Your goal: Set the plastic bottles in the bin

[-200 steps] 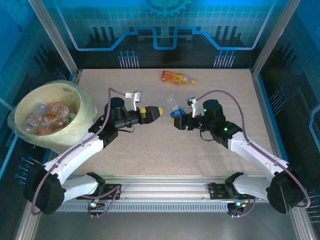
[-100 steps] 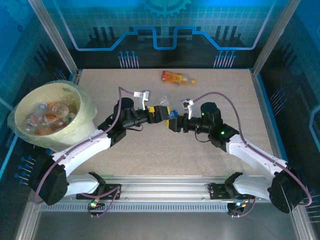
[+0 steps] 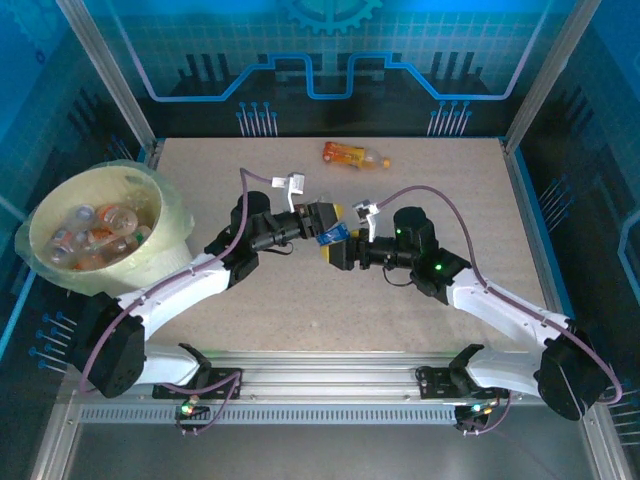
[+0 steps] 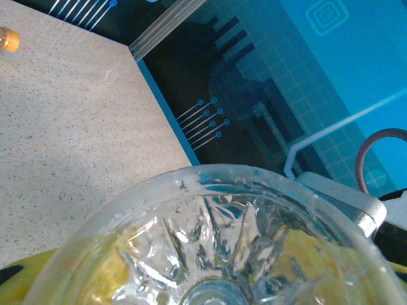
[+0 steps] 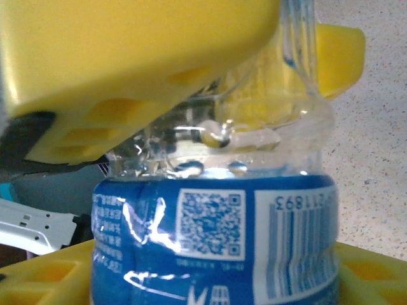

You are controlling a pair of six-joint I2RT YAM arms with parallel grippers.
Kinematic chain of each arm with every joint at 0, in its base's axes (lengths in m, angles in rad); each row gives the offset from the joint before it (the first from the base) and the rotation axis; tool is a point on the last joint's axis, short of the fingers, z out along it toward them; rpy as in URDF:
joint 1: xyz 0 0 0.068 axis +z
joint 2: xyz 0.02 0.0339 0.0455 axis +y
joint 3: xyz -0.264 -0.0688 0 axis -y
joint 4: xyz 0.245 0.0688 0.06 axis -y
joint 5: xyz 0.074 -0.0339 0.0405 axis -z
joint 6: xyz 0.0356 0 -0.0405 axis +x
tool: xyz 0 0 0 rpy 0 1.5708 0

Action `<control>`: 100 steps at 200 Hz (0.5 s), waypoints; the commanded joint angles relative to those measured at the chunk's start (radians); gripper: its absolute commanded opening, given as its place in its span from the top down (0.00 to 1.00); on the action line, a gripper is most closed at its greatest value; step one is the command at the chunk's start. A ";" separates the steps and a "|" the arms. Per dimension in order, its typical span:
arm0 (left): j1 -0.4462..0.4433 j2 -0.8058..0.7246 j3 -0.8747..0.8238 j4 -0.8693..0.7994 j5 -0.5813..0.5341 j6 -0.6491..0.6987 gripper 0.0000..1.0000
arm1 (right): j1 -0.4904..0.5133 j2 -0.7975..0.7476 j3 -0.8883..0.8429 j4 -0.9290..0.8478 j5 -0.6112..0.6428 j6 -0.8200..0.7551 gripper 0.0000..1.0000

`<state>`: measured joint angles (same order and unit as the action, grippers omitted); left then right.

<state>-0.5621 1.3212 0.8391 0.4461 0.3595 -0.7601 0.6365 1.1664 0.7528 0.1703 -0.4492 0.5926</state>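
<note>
A clear plastic bottle with a blue label (image 3: 329, 237) hangs above the table's middle, between my two grippers. My left gripper (image 3: 325, 222) is shut on its clear end; its yellow finger (image 5: 127, 63) presses into the plastic. In the left wrist view the bottle's ribbed clear end (image 4: 216, 241) sits right against the camera. My right gripper (image 3: 335, 250) has its yellow fingers (image 5: 38, 279) on both sides of the labelled part (image 5: 216, 241); whether they still press on it is unclear. The bin (image 3: 150, 250) stands at the left with several bottles (image 3: 95, 235) inside.
An orange-labelled bottle (image 3: 352, 155) lies on the table near the back edge; its orange cap (image 4: 7, 39) shows in the left wrist view. Blue walls and metal posts ring the table. The bin's rim (image 3: 100, 172) overhangs the left edge.
The arms have met over the table's middle. My left gripper, open a second ago, has shut on the bottle's clear end. The right gripper and the bottle have shifted left.
</note>
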 commanded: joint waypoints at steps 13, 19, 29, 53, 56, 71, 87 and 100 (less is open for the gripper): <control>-0.003 -0.091 0.046 -0.220 -0.182 0.086 0.48 | 0.012 -0.066 0.043 -0.122 0.032 -0.119 0.07; -0.003 -0.105 0.052 -0.266 -0.216 0.111 0.48 | 0.012 -0.076 0.052 -0.157 0.052 -0.139 0.00; -0.001 -0.140 0.063 -0.332 -0.269 0.144 0.48 | 0.012 -0.095 0.069 -0.209 0.092 -0.174 0.00; -0.001 -0.213 0.128 -0.525 -0.415 0.233 0.49 | 0.010 -0.143 0.098 -0.292 0.256 -0.220 0.00; -0.001 -0.221 0.140 -0.552 -0.435 0.247 0.49 | 0.010 -0.150 0.097 -0.295 0.276 -0.224 0.00; 0.001 -0.261 0.191 -0.688 -0.530 0.314 0.50 | 0.008 -0.178 0.091 -0.308 0.381 -0.257 0.00; 0.011 -0.302 0.252 -0.804 -0.610 0.374 0.51 | -0.002 -0.206 0.092 -0.344 0.484 -0.279 0.00; 0.024 -0.335 0.309 -0.885 -0.670 0.411 0.51 | -0.024 -0.222 0.101 -0.383 0.544 -0.263 0.00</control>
<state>-0.5571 1.0534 1.0485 -0.2058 -0.1204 -0.4866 0.6338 0.9768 0.8200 -0.1074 -0.1062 0.3676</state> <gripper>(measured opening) 0.583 0.998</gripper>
